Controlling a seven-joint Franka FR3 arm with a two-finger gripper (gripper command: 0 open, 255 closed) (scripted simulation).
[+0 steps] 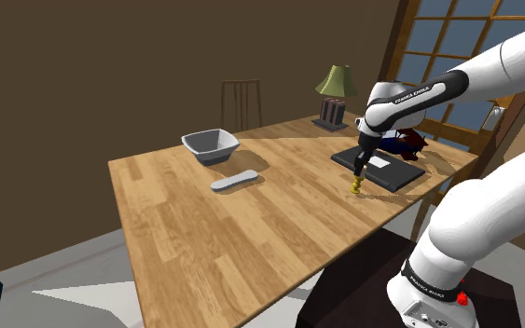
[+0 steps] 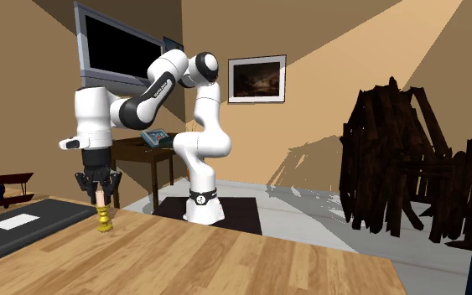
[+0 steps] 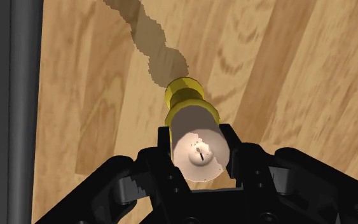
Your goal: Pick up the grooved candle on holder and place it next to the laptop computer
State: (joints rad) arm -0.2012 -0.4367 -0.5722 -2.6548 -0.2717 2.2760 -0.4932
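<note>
Observe that the gripper (image 1: pixel 360 166) is clamped on the candle (image 1: pixel 355 185): in the wrist view both fingers (image 3: pixel 233 145) press the upper end of the pale cylinder from either side, and the yellow grooved holder (image 3: pixel 185 94) sits directly below the fingertips. The candle stands upright beneath the hand, with the base of its holder at or just above the wooden table (image 1: pixel 251 233). The second exterior view suggests contact, and in the wrist view the shadow runs right up to the base, but you cannot confirm that it is seated. The laptop (image 1: pixel 381 170), a closed dark slab, lies just beside the gripper, its edge near the holder without touching it. Judge the task as nearly complete: the pick and the carry appear done, and the candle is already next to the laptop. What is left for you is to verify that the base rests on the table, release the fingers, and raise the hand straight up so that the candle is not tipped.
</note>
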